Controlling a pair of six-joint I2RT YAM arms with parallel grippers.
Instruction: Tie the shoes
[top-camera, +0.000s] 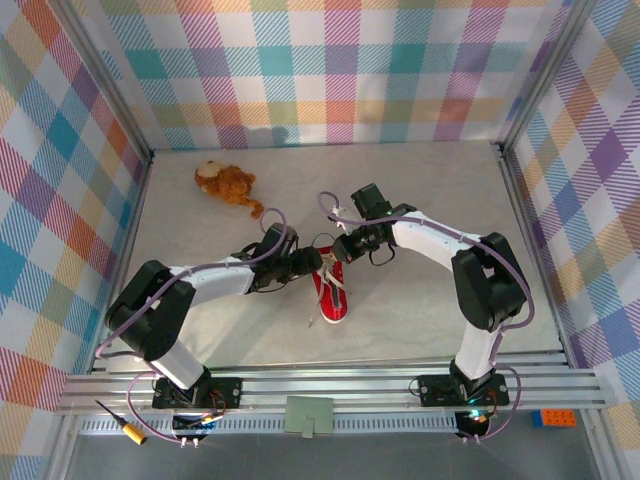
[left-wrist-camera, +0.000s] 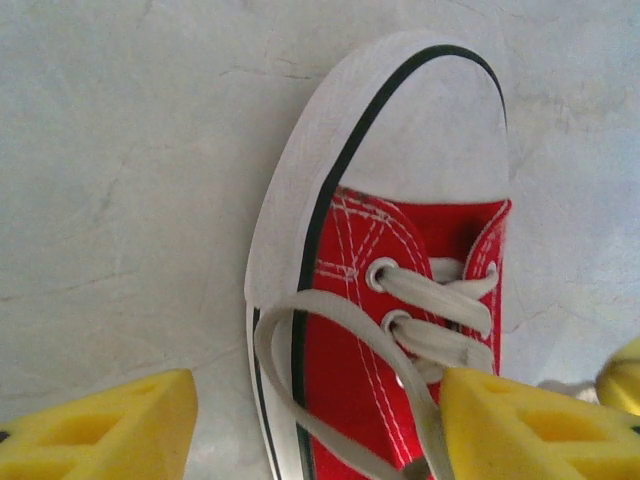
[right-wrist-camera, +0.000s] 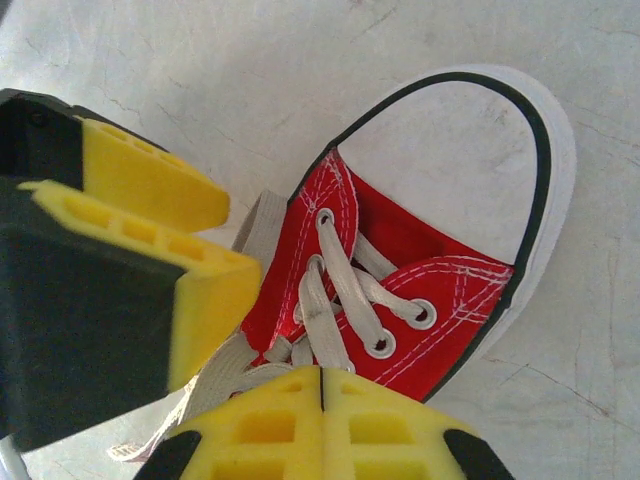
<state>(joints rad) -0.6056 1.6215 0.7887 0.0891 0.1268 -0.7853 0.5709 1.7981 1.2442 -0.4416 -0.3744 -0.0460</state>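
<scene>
- Shoe (top-camera: 333, 300): lies about mid-desk (top-camera: 190, 230), between the two hands, white toe cap away from the arm bases. The hands work at its toe end.
- Left hand (left-wrist-camera: 318, 405): fingers spread wide, one on each side of the shoe's lacing. Nothing is pinched between them.
- Right hand (right-wrist-camera: 322, 385): fingers pressed together, low over the upper eyelets. A lace passes beneath them. Whether it is caught between them cannot be told.
- Laces (left-wrist-camera: 440, 300): threaded and crossed through the lower eyelets, lying flat and in order there.
- One lace runs out from an eyelet in a slack loop, over the sole edge and back towards the left hand's right finger. It is loose, not drawn tight.
- No knot and no bow is visible at any point. The top of the lacing is hidden under the hands, so a first crossing there cannot be excluded.
- Assessment: lacing in place, tying not completed. The work appears to be at an early stage, with lace ends being gathered.
- Outstanding: cross and cinch the two ends, form the loops, pull the bow tight.
- Toy (top-camera: 225, 182): at the far left of the desk, well apart from the shoe, not involved.
</scene>
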